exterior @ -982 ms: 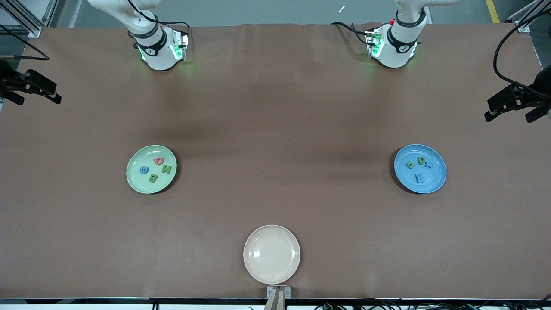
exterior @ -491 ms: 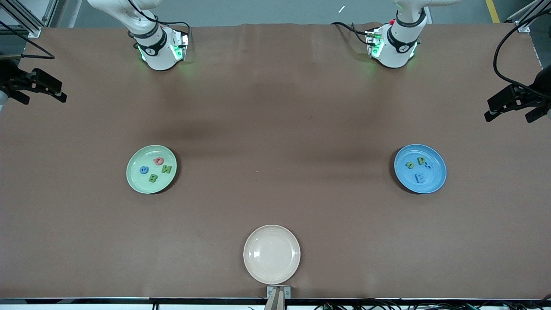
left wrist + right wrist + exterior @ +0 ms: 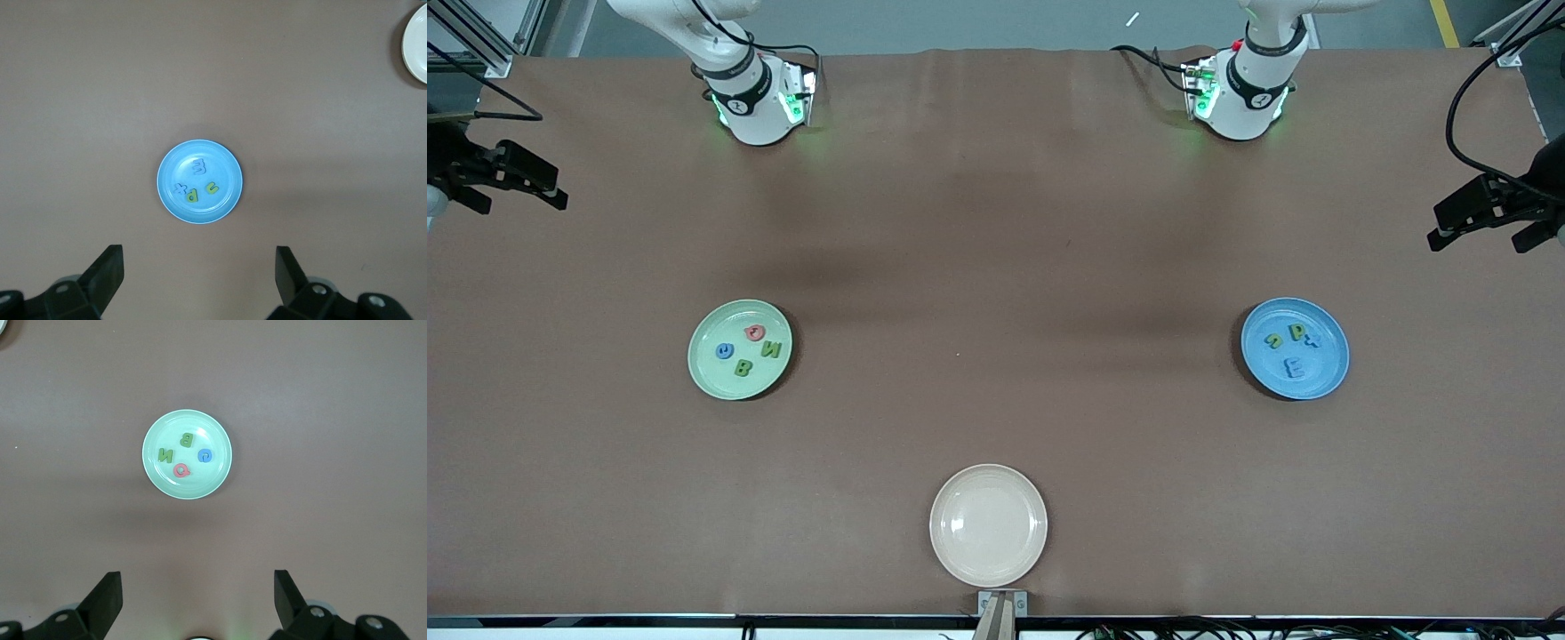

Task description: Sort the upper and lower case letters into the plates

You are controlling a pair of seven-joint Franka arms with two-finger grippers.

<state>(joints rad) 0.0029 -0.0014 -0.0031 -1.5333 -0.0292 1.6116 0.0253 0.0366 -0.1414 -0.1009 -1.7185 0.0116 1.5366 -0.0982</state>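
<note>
The pale mint green plate [image 3: 710, 373] lies toward the right arm's end and holds a pink-red letter [image 3: 754, 333], a blue letter [image 3: 725, 352] and two green letters [image 3: 772, 349]. The blue plate [image 3: 1327, 369] lies toward the left arm's end and holds two green letters [image 3: 1298, 332] and two blue letters [image 3: 1295, 367]. My right gripper [image 3: 519, 203] is open and empty, high over the mint plate [image 3: 200, 483]. My left gripper [image 3: 1480, 244] is open and empty, high over the blue plate [image 3: 223, 200].
A cream-beige plate [image 3: 988, 524] with nothing in it lies near the table's front edge, midway between the arms. It also shows at the edge of the left wrist view [image 3: 417, 37]. The brown table cover [image 3: 996, 267] spreads wide between the plates.
My right gripper has shifted slightly toward the table's middle. The left gripper, the plates and the letters have not moved.
</note>
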